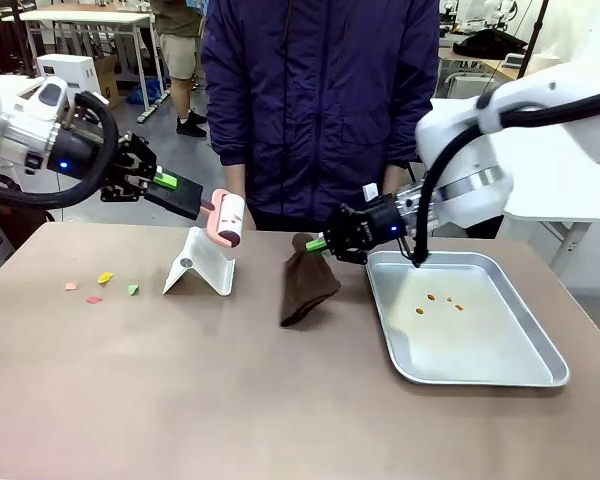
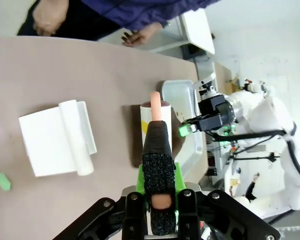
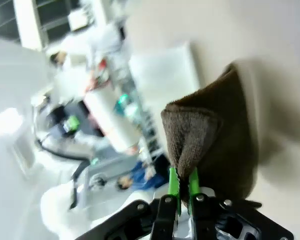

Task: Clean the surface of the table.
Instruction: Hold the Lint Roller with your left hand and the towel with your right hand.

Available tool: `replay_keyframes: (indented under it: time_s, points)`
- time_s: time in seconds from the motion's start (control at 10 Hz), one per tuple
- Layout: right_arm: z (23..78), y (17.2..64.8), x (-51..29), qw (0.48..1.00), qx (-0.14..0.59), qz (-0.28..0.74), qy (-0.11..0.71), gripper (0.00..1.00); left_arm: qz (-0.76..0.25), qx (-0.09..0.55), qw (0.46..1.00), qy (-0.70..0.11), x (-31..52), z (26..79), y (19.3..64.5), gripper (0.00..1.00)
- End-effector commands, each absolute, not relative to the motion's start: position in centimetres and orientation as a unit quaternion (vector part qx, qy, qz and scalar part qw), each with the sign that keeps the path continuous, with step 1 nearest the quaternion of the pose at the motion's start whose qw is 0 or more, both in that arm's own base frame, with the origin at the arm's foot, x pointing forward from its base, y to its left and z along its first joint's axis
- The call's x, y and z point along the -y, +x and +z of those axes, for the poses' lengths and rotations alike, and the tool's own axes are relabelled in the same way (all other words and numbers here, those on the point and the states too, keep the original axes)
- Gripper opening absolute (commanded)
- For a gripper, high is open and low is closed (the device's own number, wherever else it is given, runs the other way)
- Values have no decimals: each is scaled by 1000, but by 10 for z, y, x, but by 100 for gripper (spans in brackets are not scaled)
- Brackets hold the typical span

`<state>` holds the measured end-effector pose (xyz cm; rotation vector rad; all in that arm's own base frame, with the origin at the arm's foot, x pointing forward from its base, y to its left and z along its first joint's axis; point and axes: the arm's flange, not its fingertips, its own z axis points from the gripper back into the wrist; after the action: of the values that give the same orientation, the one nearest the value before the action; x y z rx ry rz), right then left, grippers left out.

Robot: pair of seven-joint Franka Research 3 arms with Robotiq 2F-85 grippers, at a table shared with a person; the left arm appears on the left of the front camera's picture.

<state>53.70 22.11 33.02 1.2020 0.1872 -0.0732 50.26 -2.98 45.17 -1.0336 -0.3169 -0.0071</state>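
Table [image 1: 230, 400]: the taupe top spans the whole foreground and lies below both grippers.

Left gripper [image 1: 170, 183] [image 2: 159, 176]: fingers pressed together on the black handle of a lint roller [image 1: 229, 218] [image 2: 155, 116]. The gripper hangs above the far left part of the table, clear of the top. The roller head points toward the middle of the far edge, raised off the top, just beyond a white stand [image 1: 202, 265] [image 2: 55, 145] that rests on the table.

Right gripper [image 1: 318, 244] [image 3: 181, 182]: fingers pinching the upper corner of a brown cloth [image 1: 305, 285] [image 3: 215, 140]. The gripper is above the table near the middle of the far edge. The cloth hangs down from it, and its lower end appears to touch the top.

Tray [image 1: 500, 345]: on the table toward the right edge, just beside the cloth, with small orange bits inside.

Scraps [image 1: 105, 278]: a few coloured pieces on the top near the left edge, well apart from both grippers.

A person stands at the far edge.
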Motion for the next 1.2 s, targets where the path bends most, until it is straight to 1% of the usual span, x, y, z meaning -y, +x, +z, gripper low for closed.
replay_keyframes:
  time_s: [0.0,0.1,0.2,0.3,0.4,0.5,0.6,0.7,0.8,0.9,1.0,1.1]
  points:
    - [337,504,-192,791,-99,-18,604,0,-16,152,833,-531,3,457,478,0]
    - [348,488,-186,784,-70,-15,616,0,-25,141,828,-542,-9,463,464,0]
    - [361,471,-182,786,-47,-6,616,0,-21,149,832,-534,-22,470,447,0]
    - [377,448,-176,794,-20,-25,607,0,-35,160,834,-527,-38,474,430,0]
    - [399,418,-166,805,23,-90,585,0,-61,147,843,-513,-61,476,411,0]
    - [413,390,-153,806,101,-142,566,0,-90,117,841,-520,-82,478,394,0]
    - [425,368,-132,798,152,-165,559,0,-105,116,830,-535,-103,479,380,0]
    - [435,356,-105,786,181,-186,561,0,-110,121,823,-544,-124,480,369,0]
    - [443,351,-70,767,192,-233,566,0,-121,125,810,-560,-148,483,360,0]
    - [446,350,-40,749,215,-257,571,0,-130,137,797,-574,-169,486,352,0]
    - [446,351,-11,745,207,-277,570,0,-129,147,788,-584,-186,486,345,0]
    - [441,350,15,732,208,-296,577,0,-115,153,799,-571,-213,502,361,0]
